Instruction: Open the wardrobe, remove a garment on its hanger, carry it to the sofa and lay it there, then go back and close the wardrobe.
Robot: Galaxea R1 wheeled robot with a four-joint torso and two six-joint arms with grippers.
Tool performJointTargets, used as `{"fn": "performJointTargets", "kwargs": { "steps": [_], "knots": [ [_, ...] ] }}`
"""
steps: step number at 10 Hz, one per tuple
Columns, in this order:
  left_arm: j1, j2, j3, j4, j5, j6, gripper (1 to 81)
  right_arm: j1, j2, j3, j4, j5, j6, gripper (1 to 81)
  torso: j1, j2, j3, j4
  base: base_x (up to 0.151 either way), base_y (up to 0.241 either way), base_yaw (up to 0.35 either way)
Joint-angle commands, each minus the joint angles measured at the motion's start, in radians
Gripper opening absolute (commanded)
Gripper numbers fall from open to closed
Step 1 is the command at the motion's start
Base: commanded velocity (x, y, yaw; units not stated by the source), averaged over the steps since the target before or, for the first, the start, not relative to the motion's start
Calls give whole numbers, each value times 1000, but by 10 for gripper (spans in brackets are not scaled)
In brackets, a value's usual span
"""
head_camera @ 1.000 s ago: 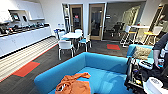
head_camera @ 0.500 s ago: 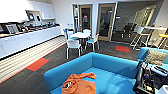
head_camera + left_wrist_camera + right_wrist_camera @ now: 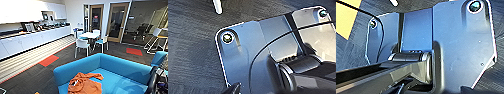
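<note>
Since earlier: camera swung left, scene slid right | garment lies crumpled on sofa seat, near left armrest | jaws: apart | risk: loosely heaped garment may slide off the seat's front edge.

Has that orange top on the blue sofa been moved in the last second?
No. The orange top lies on the same spot of the sofa seat, by its left arm. The whole picture has shifted, sofa and floor together, so the camera turned, not the garment.

Turquoise sofa seat carries crumpled orange garment, near left arm.
</note>
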Motion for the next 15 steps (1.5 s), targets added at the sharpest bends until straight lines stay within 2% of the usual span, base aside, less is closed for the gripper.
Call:
{"fn": "performJointTargets", "kwargs": {
  "steps": [1, 15],
  "knots": [
    [-56, -5, -1, 6, 61, 0, 811, 33, 11, 6, 6, -46, -4, 811, 0, 0, 0, 0, 0, 0, 290],
    [-47, -7, -1, 2, 59, 2, 811, 42, 11, 6, 7, -41, -3, 811, 0, 0, 0, 0, 0, 0, 292]
  ]
}}
